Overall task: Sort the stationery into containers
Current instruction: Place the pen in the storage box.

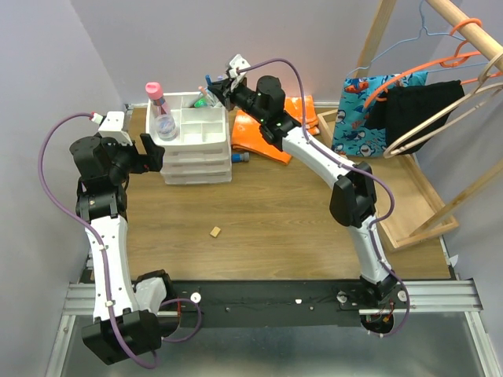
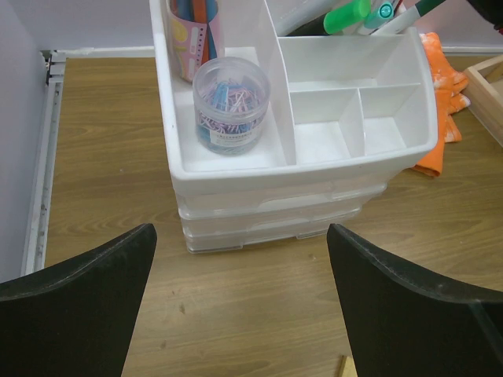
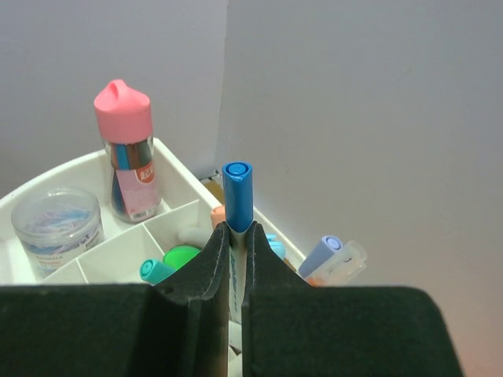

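R gripper is clamped hard on a slim white pen with a blue cap. The cap end pokes out past the fingertips, over the rear right compartment of the white plastic three-drawer desk unit. L gripper is spread as wide as it goes and holds nothing. It hangs near the unit's front-left corner w/o touching.

Risks as we see them: that rear compartment is already crowded, incl. a black marker with a green cap. A tilted release could land the pen on a divider or on its neighbours, and it might bounce out behind the unit. The arm could also knock the clear bottle with a pink cap, which stands tall in the unit's left compartment.

The surface is a wood-grain tabletop. A small tan block lies in front of the unit and a crumpled orange cloth sits to its right. A plain lilac wall stands close behind the unit.
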Tool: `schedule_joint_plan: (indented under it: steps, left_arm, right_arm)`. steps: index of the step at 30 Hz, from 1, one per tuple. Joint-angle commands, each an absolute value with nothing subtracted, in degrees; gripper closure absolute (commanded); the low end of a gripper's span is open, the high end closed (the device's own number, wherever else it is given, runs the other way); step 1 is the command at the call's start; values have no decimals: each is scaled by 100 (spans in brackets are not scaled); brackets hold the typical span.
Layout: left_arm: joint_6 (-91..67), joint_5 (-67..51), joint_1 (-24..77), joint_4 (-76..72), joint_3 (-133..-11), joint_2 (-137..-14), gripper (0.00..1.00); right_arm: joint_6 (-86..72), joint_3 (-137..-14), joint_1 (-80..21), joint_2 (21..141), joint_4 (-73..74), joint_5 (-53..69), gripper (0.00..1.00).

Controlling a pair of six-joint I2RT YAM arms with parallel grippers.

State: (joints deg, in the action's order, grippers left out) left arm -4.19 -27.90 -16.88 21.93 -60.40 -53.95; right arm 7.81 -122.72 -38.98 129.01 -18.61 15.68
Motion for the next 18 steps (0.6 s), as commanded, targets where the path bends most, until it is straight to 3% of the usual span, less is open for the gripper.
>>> schedule_joint_plan:
  steps: [1,12,15,16,18]
  left_arm:
    - [-439,-2804,-1723,2074,-5994,-5361,1]
    - [-527,-2839,-1723,2004,-5968,-5326,1]
    - [-571,-2883,-1731,1960,-5968,-5309,1]
    - [-589,-2883,-1723,1951,-5976,-5309,1]
    - [-597,-2892,-1723,1960,-5985,-5282,1]
  right_arm:
    - [993,-12287,-3990,13104,-1424,1468,99]
    - [1046,-12261,-4043,13026,-1178,1292,97]
    - [1037,-12191,-4052,12885,-1221,1231,84]
    - [1046,-12147,-4052,12780,-1230,1213,75]
    - [1063,-12050,-4069,12674,-1257,1169,68]
